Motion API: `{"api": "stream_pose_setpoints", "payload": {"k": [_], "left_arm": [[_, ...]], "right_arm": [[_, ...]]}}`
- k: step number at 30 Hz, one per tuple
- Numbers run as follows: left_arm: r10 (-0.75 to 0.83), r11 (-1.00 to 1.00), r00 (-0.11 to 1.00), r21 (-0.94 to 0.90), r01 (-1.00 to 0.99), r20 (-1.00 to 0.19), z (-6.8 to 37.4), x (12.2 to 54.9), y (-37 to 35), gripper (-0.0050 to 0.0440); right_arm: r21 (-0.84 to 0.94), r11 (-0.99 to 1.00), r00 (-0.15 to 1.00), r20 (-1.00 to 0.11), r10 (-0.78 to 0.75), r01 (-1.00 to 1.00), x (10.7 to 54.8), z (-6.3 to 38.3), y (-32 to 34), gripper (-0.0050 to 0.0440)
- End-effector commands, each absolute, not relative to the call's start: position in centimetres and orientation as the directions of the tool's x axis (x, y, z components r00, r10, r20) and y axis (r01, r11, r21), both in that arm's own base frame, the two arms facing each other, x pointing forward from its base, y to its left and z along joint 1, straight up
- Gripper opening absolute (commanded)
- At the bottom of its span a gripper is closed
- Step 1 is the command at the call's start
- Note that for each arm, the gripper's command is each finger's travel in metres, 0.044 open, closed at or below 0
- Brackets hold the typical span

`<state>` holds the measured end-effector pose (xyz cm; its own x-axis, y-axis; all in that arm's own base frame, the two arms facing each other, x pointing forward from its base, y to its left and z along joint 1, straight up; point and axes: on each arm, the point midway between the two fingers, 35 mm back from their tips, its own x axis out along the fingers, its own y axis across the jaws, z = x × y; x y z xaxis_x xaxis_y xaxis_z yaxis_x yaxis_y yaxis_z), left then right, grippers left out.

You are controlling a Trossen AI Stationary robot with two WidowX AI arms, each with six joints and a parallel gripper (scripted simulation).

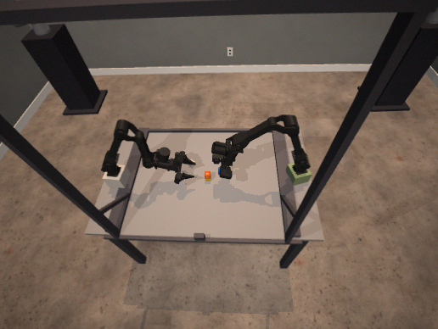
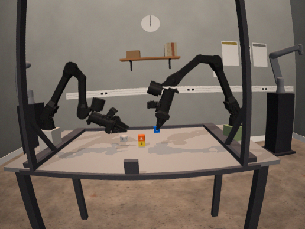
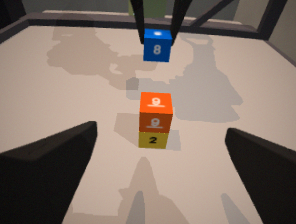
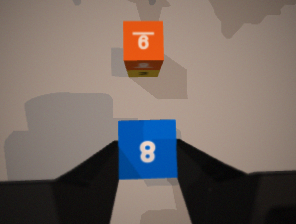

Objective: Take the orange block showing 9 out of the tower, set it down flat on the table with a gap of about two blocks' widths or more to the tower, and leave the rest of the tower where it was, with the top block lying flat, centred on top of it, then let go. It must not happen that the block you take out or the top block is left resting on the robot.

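The orange block [image 1: 207, 174] [image 2: 141, 137] [image 3: 155, 102] [image 4: 143, 40] sits on the yellow block [image 1: 208, 180] [image 2: 142, 144] [image 3: 153, 140] [image 4: 143, 73]; its number shows underlined. My right gripper [image 2: 157, 129] [image 3: 156, 45] is shut on the blue block [image 1: 219, 170] [image 2: 155, 130] [image 3: 157, 49] [image 4: 147, 150] marked 8. It holds the block in the air, apart from the orange and yellow stack, on the stack's right in the top and exterior views. My left gripper [image 1: 193, 170] [image 2: 127, 128] is open and empty, left of the stack and pointing toward it. In the left wrist view the stack shows between the fingers, farther out.
A white block [image 2: 123, 138] lies on the table left of the stack, below the left gripper in the exterior view. A dark small box [image 1: 199, 236] [image 2: 131, 166] stands at the table's front edge. Dark frame posts [image 1: 348, 123] [image 2: 245, 88] rise at the sides.
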<state>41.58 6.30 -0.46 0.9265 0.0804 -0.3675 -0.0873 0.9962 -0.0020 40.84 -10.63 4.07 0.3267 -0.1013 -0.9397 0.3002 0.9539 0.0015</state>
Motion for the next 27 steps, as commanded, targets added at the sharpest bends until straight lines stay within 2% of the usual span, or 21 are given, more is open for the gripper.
{"api": "stream_pose_setpoints", "payload": {"k": [1, 9, 18, 25, 27], "left_arm": [[0.078, 0.997, 0.942, 0.001, -0.083, -0.326, -0.9, 42.4, 6.4, 0.0400], [0.080, 0.996, 0.941, 0.001, -0.084, -0.329, -1.6, 43.1, 6.5, 0.0400], [0.082, 0.996, 0.942, 0.000, -0.087, -0.326, -4.1, 50.7, 7.1, 0.0400], [0.084, 0.996, 0.942, 0.001, -0.088, -0.325, -4.5, 51.9, 7.2, 0.0400], [0.085, 0.996, 0.942, 0.001, -0.089, -0.325, -4.5, 51.9, 7.3, 0.0352]], "right_arm": [[0.002, 0.953, 0.358, -0.927, -0.111, 0.301, 41.3, 5.3, -10.7, -0.0050], [0.002, 0.953, 0.358, -0.927, -0.111, 0.301, 41.3, 5.3, -10.7, -0.0050], [0.002, 0.953, 0.358, -0.927, -0.111, 0.301, 41.3, 5.3, -10.7, -0.0050], [0.002, 0.953, 0.358, -0.927, -0.111, 0.301, 41.3, 5.3, -10.7, -0.0050], [0.002, 0.953, 0.358, -0.927, -0.111, 0.301, 41.3, 5.3, -10.7, -0.0050]]}}
